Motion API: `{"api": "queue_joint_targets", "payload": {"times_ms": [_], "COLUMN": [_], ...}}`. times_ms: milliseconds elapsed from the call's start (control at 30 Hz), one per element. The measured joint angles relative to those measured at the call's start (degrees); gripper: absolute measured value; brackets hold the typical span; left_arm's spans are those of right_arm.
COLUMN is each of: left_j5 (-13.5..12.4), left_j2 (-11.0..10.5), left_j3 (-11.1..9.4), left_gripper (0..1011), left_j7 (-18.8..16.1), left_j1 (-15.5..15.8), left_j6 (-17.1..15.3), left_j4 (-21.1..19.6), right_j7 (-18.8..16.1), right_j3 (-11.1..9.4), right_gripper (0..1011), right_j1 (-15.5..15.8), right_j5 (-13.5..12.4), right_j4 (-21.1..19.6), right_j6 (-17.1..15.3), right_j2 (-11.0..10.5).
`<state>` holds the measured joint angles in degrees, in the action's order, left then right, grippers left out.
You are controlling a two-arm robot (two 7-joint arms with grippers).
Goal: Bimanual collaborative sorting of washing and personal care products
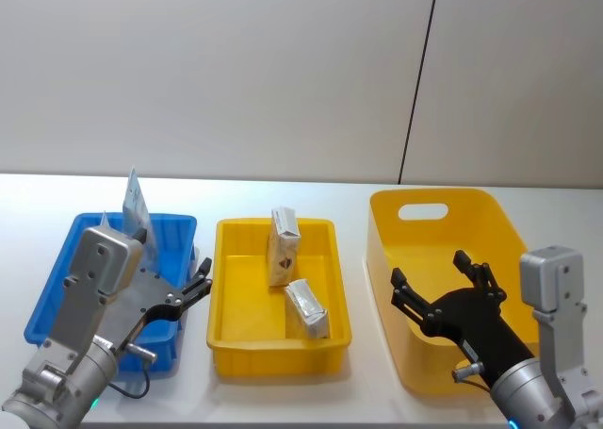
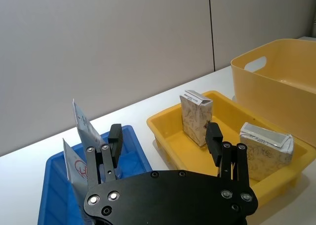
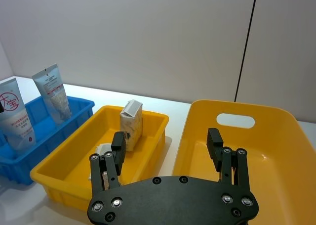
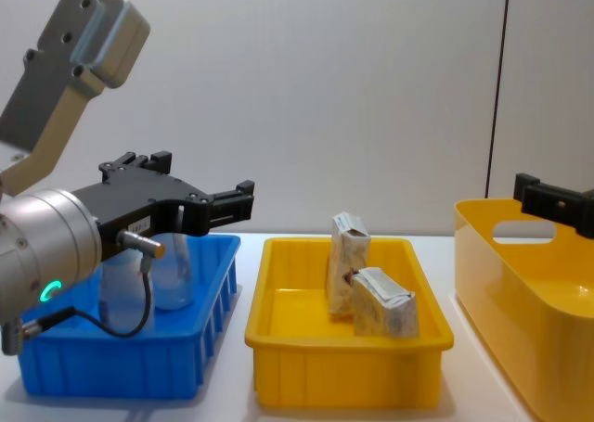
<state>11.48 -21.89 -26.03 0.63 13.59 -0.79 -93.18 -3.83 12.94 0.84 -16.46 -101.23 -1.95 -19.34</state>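
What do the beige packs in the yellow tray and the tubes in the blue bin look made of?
The beige packs look like thin film or coated paper, probably: crinkled faces, folded sealed tops. The tubes look like soft smooth plastic, with a flat crimped end and printed label. The yellow tray and blue bin look like rigid moulded plastic, slightly glossy.

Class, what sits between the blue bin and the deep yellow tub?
A shallow yellow tray holding an upright beige pack and a lying beige pack, per the head view.
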Motion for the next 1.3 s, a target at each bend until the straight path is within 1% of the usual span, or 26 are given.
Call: {"api": "queue_joint_targets", "payload": {"times_ms": [1300], "left_j5": [0.0], "left_j2": [0.0], "left_j3": [0.0], "left_gripper": [1001], "left_j7": [0.0], "left_j1": [0.0], "left_j6": [0.0], "left_j4": [0.0], "right_j7": [0.0], "right_j3": [0.0], "right_gripper": [1002], "right_j1": [0.0], "right_j5": [0.0], "right_j4": [0.0], "right_j6": [0.0], "right_j2": [0.0]}}
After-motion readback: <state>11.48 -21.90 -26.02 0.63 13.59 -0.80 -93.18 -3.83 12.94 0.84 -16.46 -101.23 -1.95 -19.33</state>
